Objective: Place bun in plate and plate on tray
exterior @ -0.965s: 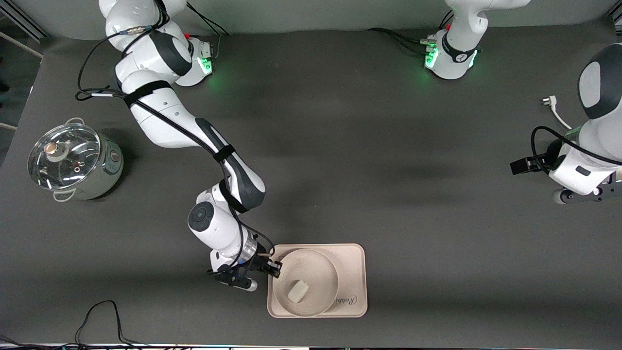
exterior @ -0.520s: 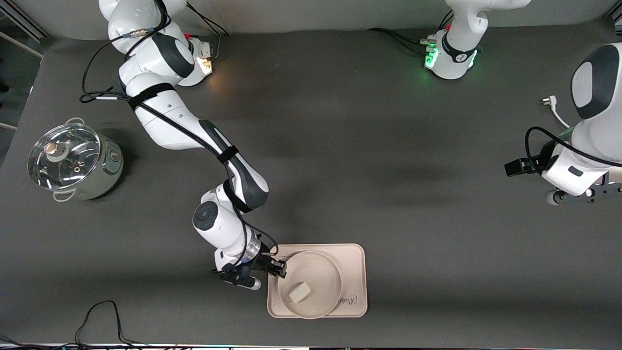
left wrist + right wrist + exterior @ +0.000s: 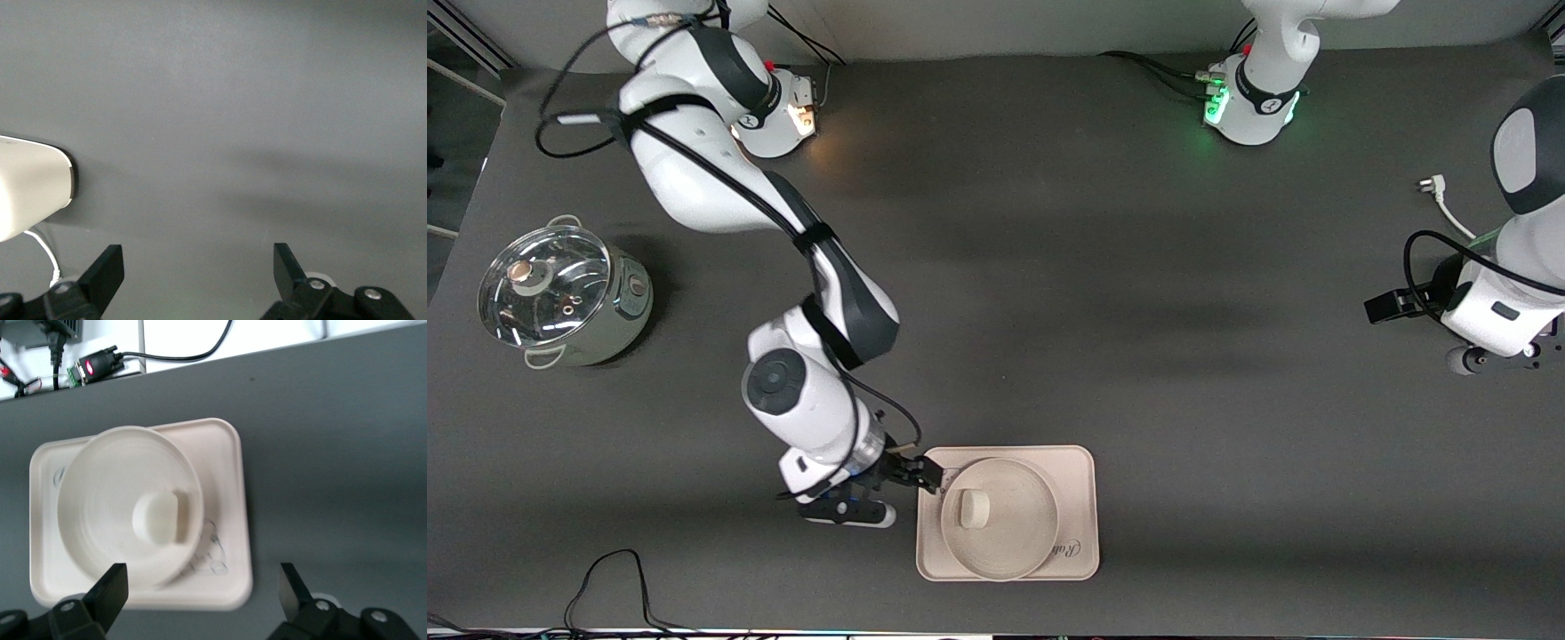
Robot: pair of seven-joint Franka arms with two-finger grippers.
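My right end effector [image 3: 927, 474] hangs spread wide and empty over the cream rectangular tray's [image 3: 1074, 498] edge. The small off-white bun [image 3: 974, 509] sits in the round cream plate [image 3: 1024, 533] on that tray, which hides the lettering partly. My left end effector [image 3: 199, 280] waits, fingers apart, over bare dark worktop [image 3: 1138, 311].

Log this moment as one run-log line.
bun: in plate | plate: on tray | tray: on table | right hand: open, over the tray's edge | left hand: open, waiting over bare table
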